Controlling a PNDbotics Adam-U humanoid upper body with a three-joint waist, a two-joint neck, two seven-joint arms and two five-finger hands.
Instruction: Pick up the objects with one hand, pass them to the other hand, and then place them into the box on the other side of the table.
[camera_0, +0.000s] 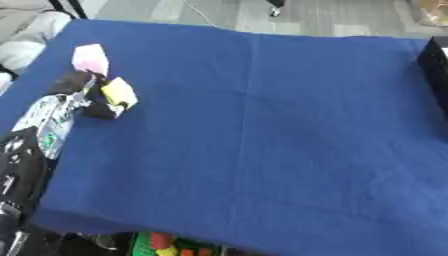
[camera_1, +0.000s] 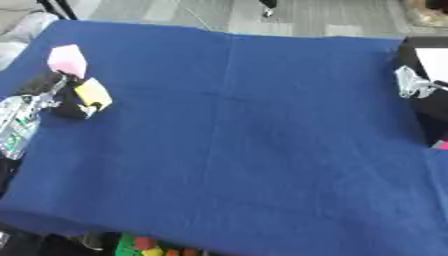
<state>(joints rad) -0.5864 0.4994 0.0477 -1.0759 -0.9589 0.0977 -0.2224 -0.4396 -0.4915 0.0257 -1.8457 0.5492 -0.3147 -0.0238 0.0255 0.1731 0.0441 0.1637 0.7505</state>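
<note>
In the left eye view, your left hand (camera_0: 87, 92) sits at the far left of the tabletop (camera_0: 262, 125), which is draped in a blue cloth with a soft, matte weave and a faint crease running down its middle. The fingers (camera_0: 103, 111) are curled round a small yellow block (camera_0: 119, 92) — pinched from its lower edge, with the block tilted up off the cloth. Just beyond the hand lies a pale pink piece (camera_0: 90, 59), flat-faced and angular, touching or nearly touching the back of the hand; I can't tell which. Both look light and stiff, probably foam or plastic, so they should lift without sagging; take them across two flat opposite faces, since smooth sides could slip from a corner hold. In the right eye view, the dark box (camera_1: 420, 100) stands at the right edge of the tabletop, well apart from the yellow block, with something white inside it. A silvery part (camera_1: 411, 82) shows by the box wall — likely your right hand, but I can't tell how its fingers are set.
</note>
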